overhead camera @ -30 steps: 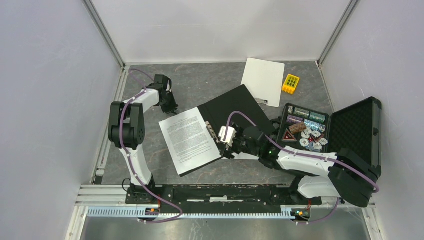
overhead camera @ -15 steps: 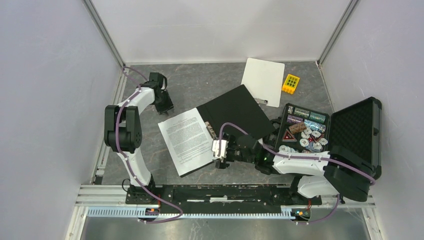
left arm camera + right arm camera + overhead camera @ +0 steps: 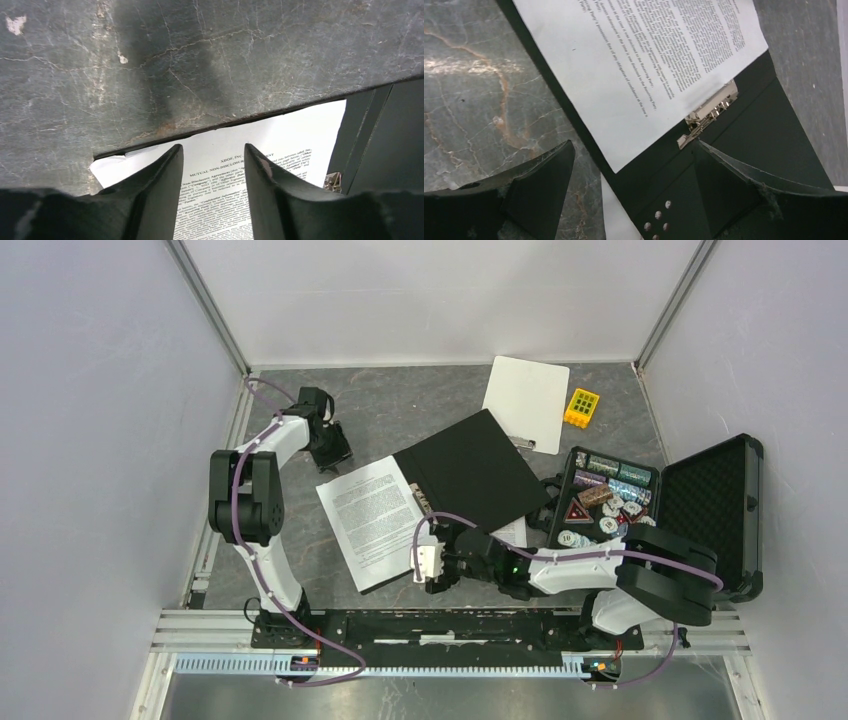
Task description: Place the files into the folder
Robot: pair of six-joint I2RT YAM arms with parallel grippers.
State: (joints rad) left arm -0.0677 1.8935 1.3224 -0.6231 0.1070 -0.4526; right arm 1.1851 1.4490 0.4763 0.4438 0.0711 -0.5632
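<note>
The folder lies open in mid-table, black inside up, its red cover hidden. One printed sheet lies on its left half, beside the metal clip. A second white sheet pokes out from under the folder's near edge. My left gripper is open and empty, low over the sheet's far corner. My right gripper is open wide and empty above the folder's near edge. The right wrist view shows the sheet, the clip and a strip of the second sheet.
A blank white clipboard and a yellow block lie at the back. An open black foam-lined case holding several tokens stands at the right. Enclosure walls close in on the left, back and right.
My right gripper has moved left and toward the near edge, from over the clip to the folder's near corner. The left gripper shifted slightly and is opening.
</note>
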